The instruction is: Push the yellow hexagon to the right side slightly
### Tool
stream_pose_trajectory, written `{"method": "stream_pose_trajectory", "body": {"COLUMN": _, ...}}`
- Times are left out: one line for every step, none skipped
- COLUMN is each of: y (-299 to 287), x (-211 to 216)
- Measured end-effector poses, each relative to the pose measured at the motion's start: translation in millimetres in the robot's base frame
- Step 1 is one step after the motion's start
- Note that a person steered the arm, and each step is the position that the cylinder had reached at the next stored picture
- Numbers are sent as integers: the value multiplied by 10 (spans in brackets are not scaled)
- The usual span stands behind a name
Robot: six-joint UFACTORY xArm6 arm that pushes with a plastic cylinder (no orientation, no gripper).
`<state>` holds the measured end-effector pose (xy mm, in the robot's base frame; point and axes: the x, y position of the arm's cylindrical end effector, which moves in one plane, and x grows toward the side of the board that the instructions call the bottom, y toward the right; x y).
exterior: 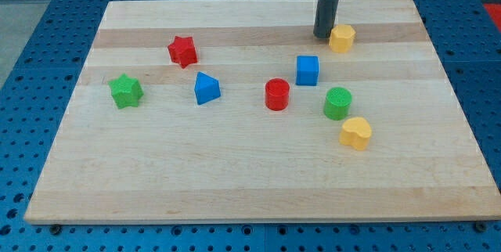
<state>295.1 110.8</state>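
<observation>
The arm's dark rod comes down from the view's top, and its lower end, my tip (323, 35), rests on the wooden board (235, 174) at the 9 o'clock side of the yellow hexagon (342, 38), touching it or just beside it; the pictures do not settle which. The rod carries no pincer, so there is nothing to open or close, and it has hold of nothing.

The yellow hexagon sits near the board's top edge, toward the view's right, at about 1 o'clock from the board's middle. At 7 o'clock from it, near but apart, stands the blue cube (308, 70). The red cylinder (276, 95) lies at 8 o'clock from the blue cube, just beside it. The green cylinder (337, 103) sits at 4 o'clock from the blue cube, and the yellow heart (355, 133) lies just beside it at 5 o'clock from that cylinder.

On the view's left, 3 more blocks are spread well apart from the tip: the red star (182, 51), the blue triangular block (207, 88) at 5 o'clock from that star, and the green star (125, 91) furthest left. The board lies on a blue perforated table (31, 48).
</observation>
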Motion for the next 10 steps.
{"method": "stream_pose_trajectory", "body": {"y": -34, "x": 0}}
{"method": "stream_pose_trajectory", "body": {"y": -130, "x": -27}}
{"method": "stream_pose_trajectory", "body": {"y": -166, "x": -314}}
{"method": "stream_pose_trajectory", "body": {"y": -16, "x": -635}}
{"method": "stream_pose_trajectory", "body": {"y": 333, "x": -943}}
{"method": "stream_pose_trajectory", "body": {"y": 788, "x": -1032}}
{"method": "stream_pose_trajectory", "body": {"y": 1287, "x": -1033}}
{"method": "stream_pose_trajectory", "body": {"y": 1777, "x": -928}}
{"method": "stream_pose_trajectory", "body": {"y": 2065, "x": -771}}
{"method": "stream_pose_trajectory", "body": {"y": 2065, "x": -736}}
